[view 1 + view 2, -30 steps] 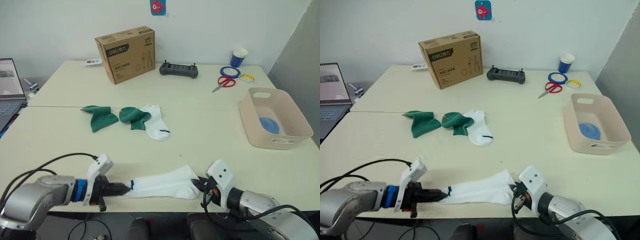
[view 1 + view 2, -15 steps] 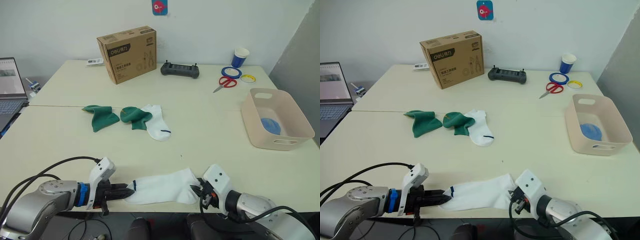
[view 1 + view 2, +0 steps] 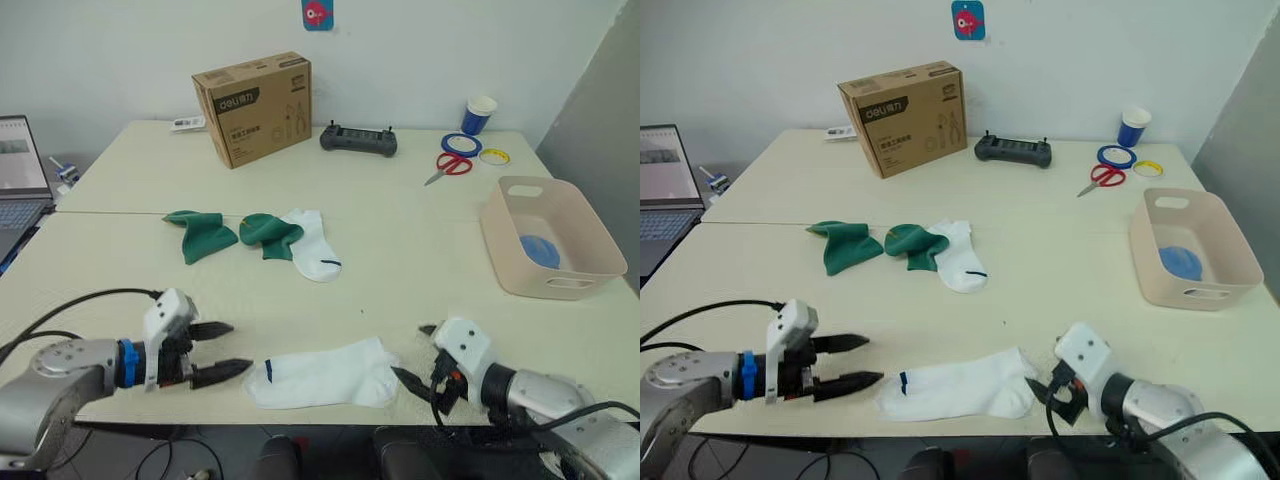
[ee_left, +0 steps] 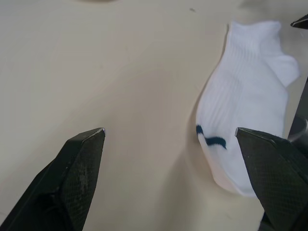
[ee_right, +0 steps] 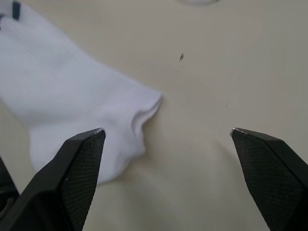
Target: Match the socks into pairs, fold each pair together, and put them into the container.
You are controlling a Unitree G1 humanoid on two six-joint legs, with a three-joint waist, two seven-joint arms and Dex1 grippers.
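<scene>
You are looking down on a wide pale counter. At its far edge sits a brown cardboard box, with a dark controller to its right. Near the right edge rests the beige tub, and something blue lies on its floor; you cannot tell from here whether it is a sock. In the far right corner are a blue cup, rolls of tape and red scissors.

Around the middle of the counter, two green socks lie side by side, and a white sock touches the right one. Another white sock lies flat at the near edge, its dark mark toward your left gripper.

Your left gripper hovers just beside that sock's marked end, jaws spread wide and empty. Your right gripper sits just beside the sock's other end, jaws also wide apart, holding nothing.
</scene>
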